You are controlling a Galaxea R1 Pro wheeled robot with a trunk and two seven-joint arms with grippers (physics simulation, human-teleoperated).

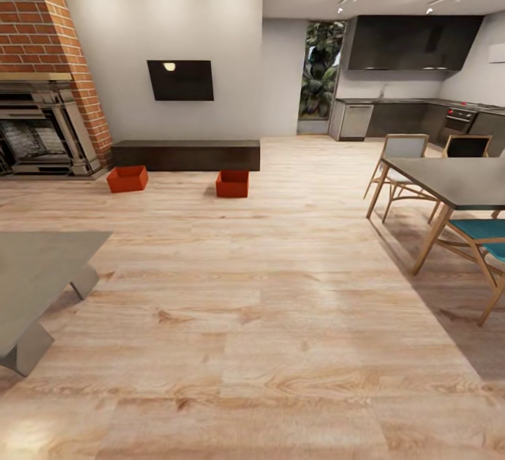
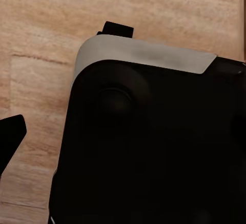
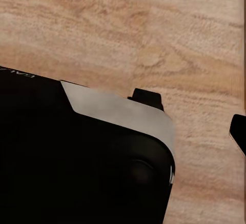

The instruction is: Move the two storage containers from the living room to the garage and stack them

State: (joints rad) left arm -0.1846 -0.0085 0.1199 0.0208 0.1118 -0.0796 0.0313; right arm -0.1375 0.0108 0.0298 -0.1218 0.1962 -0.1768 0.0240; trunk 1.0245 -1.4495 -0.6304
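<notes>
You are looking across the living room from the head camera, over a wide stretch of pale wood-plank floor (image 1: pixel 266 306). The two storage containers sit on that floor at the far end, just in front of a long dark low cabinet (image 1: pixel 186 155) against the grey wall. The left container (image 1: pixel 128 179) is near the foot of the red-brick fireplace (image 1: pixel 49 74); the right container (image 1: pixel 233 184) is well apart from it, near the cabinet's right end. Both are upright, open-topped and orange-red. A black wall TV (image 1: pixel 180 80) hangs above the cabinet. A grey low table (image 1: pixel 35 278) juts in at the near left, and a dark dining table (image 1: pixel 456 179) with wooden chairs stands at the right. Both wrist cameras look down at plank flooring past the robot's dark body; dark finger tips show at the edges, but you cannot tell whether either gripper is released or clenched, and nothing appears to be in them. The step in hand seems to be the approach. Drive straight up the open lane between the two tables, keeping the base off the low table's corner. Aim for one container, probably the right one as it lies nearly dead ahead, and stop square to it, close enough for both arms to reach its sides.
</notes>
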